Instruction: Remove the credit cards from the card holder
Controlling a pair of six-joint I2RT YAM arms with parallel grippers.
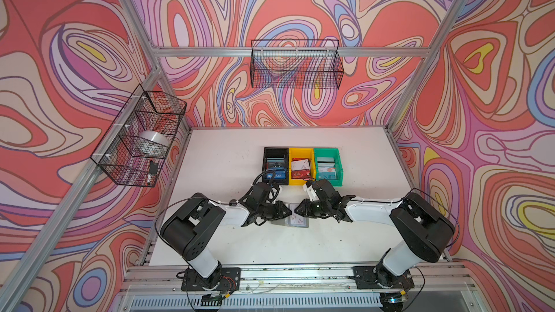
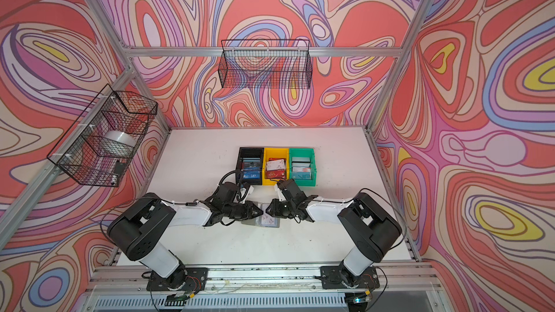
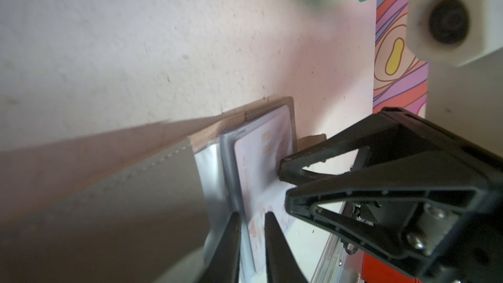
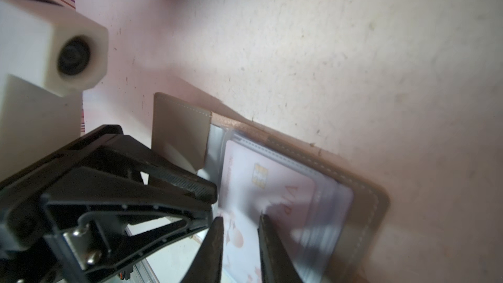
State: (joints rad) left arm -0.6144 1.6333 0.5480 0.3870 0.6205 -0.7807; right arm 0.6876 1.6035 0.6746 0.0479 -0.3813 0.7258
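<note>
Grey card holder lies open on the tabletop, just in front of three bins. My left jaws stand slightly apart, straddling a clear sleeve edge. My right jaws are partly open over a white credit card on the holder.

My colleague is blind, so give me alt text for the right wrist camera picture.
An open grey card holder lies on a white table, a white card with a gold chip showing through its clear sleeve. The right gripper stands open at one end of the card, and the left gripper reaches in beside it.
</note>
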